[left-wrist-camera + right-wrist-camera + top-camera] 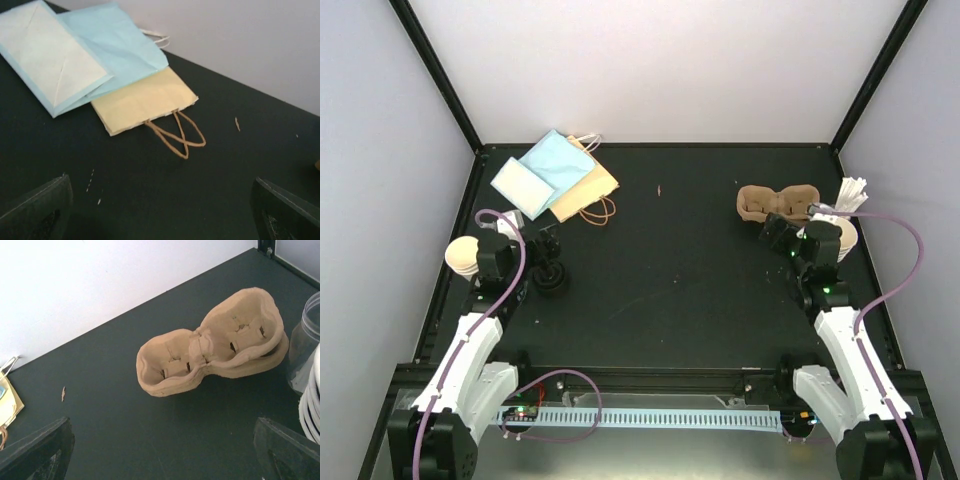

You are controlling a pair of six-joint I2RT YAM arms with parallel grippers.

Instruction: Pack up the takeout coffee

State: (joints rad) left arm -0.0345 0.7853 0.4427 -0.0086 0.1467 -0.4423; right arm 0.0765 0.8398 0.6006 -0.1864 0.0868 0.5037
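White walls enclose a dark table (680, 290).

**Task item.** A stack of cups stands at the far left edge of the table, just beside the left arm and partly hidden by it. It is well apart from the carrier (210, 352) on the far right. It does not show in either wrist view.

**Grippers.** The left gripper (160, 217) has its jaws spread wide with nothing between them. It faces the bags across bare table. The right gripper (160, 457) is likewise spread wide and holds nothing. It faces the carrier and is not touching it.

**Packing materials.**
- The carrier lies with both pockets upward, and both pockets have nothing in them.
- A tan bag (145, 100) lies flat with its handles toward the left gripper.
- One blue bag overlaps the tan bag's far end. Neither of the bags is opened or stood up.
- A stack of cups with white sticks (842, 225) stands beside the right arm.

**Progress.** In my judgement the task has not begun.
- No cup has been picked up.
- No pocket of the carrier is filled.
- No bag is ready to receive anything.

**Remaining.** Judging from the layout, everything is left to do:
- Take hold of a cup.
- Seat it in a carrier pocket.
- Probably open a bag and load it.

Whether any cup has a lid cannot be told from here.
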